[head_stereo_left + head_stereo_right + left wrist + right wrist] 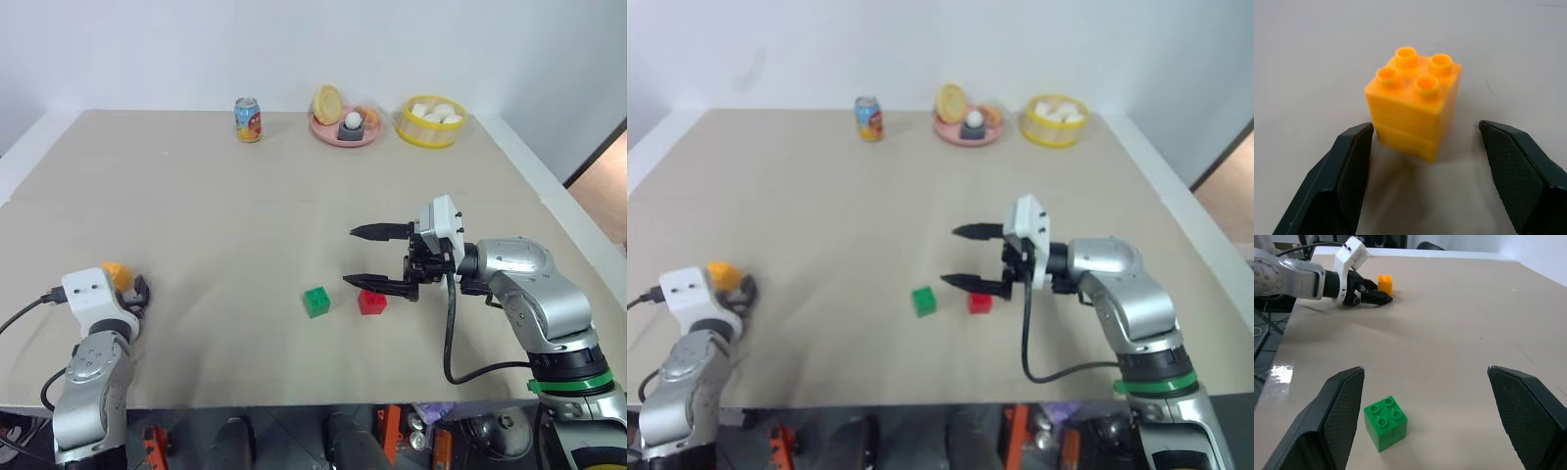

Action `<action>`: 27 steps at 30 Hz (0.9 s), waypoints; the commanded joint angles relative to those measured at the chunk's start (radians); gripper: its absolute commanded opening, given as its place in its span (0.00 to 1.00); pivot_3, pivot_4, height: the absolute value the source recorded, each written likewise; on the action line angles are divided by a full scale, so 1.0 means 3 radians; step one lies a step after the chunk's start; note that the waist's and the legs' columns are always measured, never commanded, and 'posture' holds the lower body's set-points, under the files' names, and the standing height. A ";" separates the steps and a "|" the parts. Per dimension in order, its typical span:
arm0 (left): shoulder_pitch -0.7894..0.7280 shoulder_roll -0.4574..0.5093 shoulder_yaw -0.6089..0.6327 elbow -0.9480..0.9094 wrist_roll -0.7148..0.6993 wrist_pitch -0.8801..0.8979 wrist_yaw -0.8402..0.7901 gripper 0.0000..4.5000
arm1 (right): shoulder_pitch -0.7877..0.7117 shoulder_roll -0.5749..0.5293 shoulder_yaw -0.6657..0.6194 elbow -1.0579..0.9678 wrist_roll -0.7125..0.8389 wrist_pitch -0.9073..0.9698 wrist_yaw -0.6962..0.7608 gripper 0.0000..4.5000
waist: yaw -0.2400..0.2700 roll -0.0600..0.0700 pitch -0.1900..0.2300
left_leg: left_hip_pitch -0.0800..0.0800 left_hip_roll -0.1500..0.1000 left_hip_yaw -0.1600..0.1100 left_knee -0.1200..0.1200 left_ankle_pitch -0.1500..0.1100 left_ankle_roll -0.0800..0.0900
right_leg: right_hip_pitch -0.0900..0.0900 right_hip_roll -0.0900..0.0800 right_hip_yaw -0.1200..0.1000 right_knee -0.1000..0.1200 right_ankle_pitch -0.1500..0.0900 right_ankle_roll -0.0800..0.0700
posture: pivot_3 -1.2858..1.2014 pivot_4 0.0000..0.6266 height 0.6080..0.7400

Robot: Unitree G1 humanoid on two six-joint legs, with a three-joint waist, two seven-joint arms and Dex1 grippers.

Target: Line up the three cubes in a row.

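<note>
the left wrist view brings out the orange-yellow cube's four studs and the gap on each side between it and the parted fingers of the left gripper, which is open and not touching it; the head views give only an orange corner past that wrist.

taking the green cube as landmark: the red cube sits just beside it toward the robot's right, and the right gripper, jaws spread wide and empty, hovers over the red one. the orange-yellow cube lies well apart toward the table's left edge. bare tabletop stretches from the green cube to the far soda can.
</note>
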 commanded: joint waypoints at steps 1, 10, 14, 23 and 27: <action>-0.0036 0.0066 0.0053 -0.0006 0.0042 -0.0103 -0.0016 0.79 | -0.0093 -0.0030 -0.0088 -0.0010 0.0000 -0.0066 0.0004 0.93 | 0.0000 0.0000 0.0000 | 0.0000 0.0000 0.0000 0.0000 0.0000 0.0000 | 0.0000 0.0000 0.0000 0.0000 0.0000 0.0000 | 0.52 0.24 1.00; 0.0031 0.0025 -0.0058 -0.0051 0.0030 -0.0119 -0.0137 0.63 | -0.0120 -0.0036 -0.0088 0.0053 -0.0036 -0.0109 0.0021 0.93 | 0.0002 0.0000 0.0000 | -0.0004 0.0000 0.0000 -0.0001 0.0000 0.0000 | -0.0001 0.0000 0.0000 0.0000 -0.0003 0.0003 | 0.52 0.24 1.00; 0.0060 0.0005 -0.0082 -0.0079 0.0036 -0.0132 -0.0140 0.32 | -0.0123 -0.0044 -0.0087 0.0071 -0.0041 -0.0123 0.0031 0.93 | 0.0002 0.0000 0.0000 | -0.0004 0.0000 0.0000 0.0000 0.0000 0.0000 | 0.0000 0.0000 0.0000 0.0000 -0.0003 0.0003 | 0.52 0.24 1.00; 0.0000 0.0283 -0.0603 0.0049 0.0303 -0.0542 -0.0667 0.28 | -0.0201 -0.0020 -0.0049 0.0191 -0.0110 -0.0191 0.0064 0.93 | 0.0002 0.0000 0.0000 | -0.0005 0.0000 -0.0001 0.0000 0.0000 0.0000 | -0.0001 0.0000 0.0000 0.0000 -0.0003 0.0002 | 0.52 0.24 1.00; -0.0229 0.0494 -0.0922 0.0260 0.0174 -0.0869 -0.1357 0.28 | -0.0206 -0.0069 -0.0085 0.0188 -0.0093 -0.0179 0.0115 0.93 | 0.0005 0.0000 0.0000 | -0.0005 0.0000 0.0000 -0.0001 0.0000 0.0000 | -0.0002 0.0000 0.0000 0.0000 -0.0003 0.0002 | 0.52 0.24 1.00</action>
